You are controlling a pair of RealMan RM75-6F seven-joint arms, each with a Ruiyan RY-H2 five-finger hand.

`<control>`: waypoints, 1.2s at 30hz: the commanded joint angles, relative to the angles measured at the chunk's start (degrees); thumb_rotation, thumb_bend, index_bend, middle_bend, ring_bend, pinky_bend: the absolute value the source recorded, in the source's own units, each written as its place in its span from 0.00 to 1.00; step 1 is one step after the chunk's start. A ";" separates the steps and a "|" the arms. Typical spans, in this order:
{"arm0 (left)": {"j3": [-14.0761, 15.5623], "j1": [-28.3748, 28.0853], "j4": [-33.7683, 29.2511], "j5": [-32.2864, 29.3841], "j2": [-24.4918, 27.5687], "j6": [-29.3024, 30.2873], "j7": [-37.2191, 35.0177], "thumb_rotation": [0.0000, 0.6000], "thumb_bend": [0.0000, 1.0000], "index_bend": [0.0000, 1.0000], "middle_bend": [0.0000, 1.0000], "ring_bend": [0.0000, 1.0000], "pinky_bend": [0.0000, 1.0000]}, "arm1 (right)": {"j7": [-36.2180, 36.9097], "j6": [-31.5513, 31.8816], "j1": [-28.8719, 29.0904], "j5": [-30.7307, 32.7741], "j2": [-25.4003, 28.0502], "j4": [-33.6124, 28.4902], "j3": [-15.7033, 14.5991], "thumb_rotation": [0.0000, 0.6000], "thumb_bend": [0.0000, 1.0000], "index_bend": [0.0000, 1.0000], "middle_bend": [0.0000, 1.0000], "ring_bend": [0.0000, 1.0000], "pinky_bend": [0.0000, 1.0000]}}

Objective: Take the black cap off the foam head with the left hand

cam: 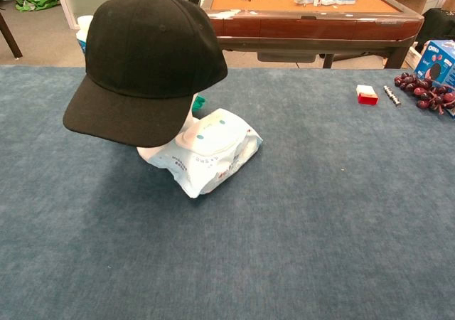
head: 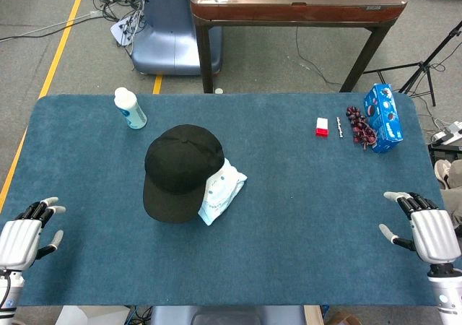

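So the left hand [head: 25, 238] is parked at the near-left corner of the bench [head: 303, 245], fingers loosely spread and holding nothing. It's well apart from the cap, so I'd say the task hasn't really started; this looks like the ready pose before the reach. The right hand [head: 426, 231] mirrors it at the near-right corner, also empty with fingers apart, and it has no job here anyway.

Moving inward, the black cap [head: 182, 170] sits on the foam head [cam: 186, 131] left of the bench's middle, brim pointing toward the robot and a bit to its left. The chest view shows the cap covers nearly all of the head; only a bit of white pokes out underneath. A white wipes pack [cam: 212, 151] is touching the head's base on the right side.

Next move, I reckon: swing the left hand in toward the brim or crown, grab it, and lift up so the light head doesn't tip or drag along.
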 commanded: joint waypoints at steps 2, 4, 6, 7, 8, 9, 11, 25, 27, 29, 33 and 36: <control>-0.03 0.23 -0.68 0.03 0.18 0.80 0.27 1.00 0.34 0.33 0.22 0.21 0.42 | -0.29 -0.09 -0.08 -0.77 0.12 -0.18 -0.56 1.00 0.21 0.31 0.38 0.31 0.42; 0.04 0.37 -0.84 0.05 0.17 1.04 0.65 1.00 0.34 0.33 0.22 0.21 0.42 | 0.22 -0.25 0.07 -0.92 0.33 -0.24 -0.58 1.00 0.21 0.31 0.38 0.31 0.42; 0.10 0.36 -0.86 -0.09 0.14 0.88 0.99 1.00 0.34 0.33 0.22 0.21 0.42 | 0.68 -0.40 0.21 -0.59 0.46 -0.15 -0.30 1.00 0.21 0.31 0.38 0.31 0.42; 0.09 0.32 -0.80 -0.17 0.11 0.78 1.06 1.00 0.34 0.33 0.22 0.21 0.42 | 0.76 -0.42 0.25 -0.37 0.47 -0.10 -0.14 1.00 0.21 0.32 0.38 0.31 0.42; 0.10 0.29 -0.72 -0.30 0.03 0.66 1.05 1.00 0.34 0.33 0.22 0.21 0.42 | 0.78 -0.41 0.24 -0.08 0.47 -0.11 0.02 1.00 0.21 0.32 0.38 0.31 0.42; 0.13 0.29 -0.69 -0.36 -0.04 0.57 0.98 1.00 0.34 0.33 0.22 0.21 0.42 | 0.75 -0.38 0.20 0.04 0.47 -0.13 0.07 1.00 0.21 0.32 0.38 0.31 0.42; 0.33 0.27 -0.74 -0.03 -0.15 0.54 0.75 1.00 0.34 0.33 0.22 0.21 0.42 | 0.74 -0.05 -0.01 -0.06 0.48 -0.25 -0.03 1.00 0.21 0.32 0.38 0.31 0.42; 0.93 -0.91 1.37 10.09 -2.62 6.58 -5.74 1.00 0.14 0.38 0.44 0.37 0.55 | 1.83 2.96 -1.52 -0.48 0.86 -0.58 0.15 1.00 0.21 0.32 0.38 0.31 0.42; 0.92 -1.60 1.58 12.25 -3.20 7.42 -5.81 1.00 0.09 0.40 0.49 0.40 0.56 | 2.13 3.23 -1.65 -0.41 0.95 -0.53 0.26 1.00 0.21 0.32 0.38 0.31 0.42; 0.95 -2.64 1.57 14.50 -3.88 7.80 -6.07 1.00 0.06 0.42 0.52 0.41 0.56 | 2.52 3.39 -1.78 -0.25 1.08 -0.46 0.37 1.00 0.21 0.32 0.38 0.31 0.42; 0.81 -4.94 1.97 16.83 -5.73 6.71 -6.71 1.00 0.02 0.45 0.58 0.43 0.56 | 3.56 3.75 -1.99 -0.12 1.45 -0.33 0.55 1.00 0.21 0.32 0.38 0.31 0.42; 0.67 -6.81 2.63 17.20 -7.45 4.57 -6.64 1.00 0.01 0.46 0.60 0.44 0.56 | 4.58 4.19 -2.24 -0.05 1.79 -0.20 0.71 1.00 0.21 0.32 0.38 0.31 0.42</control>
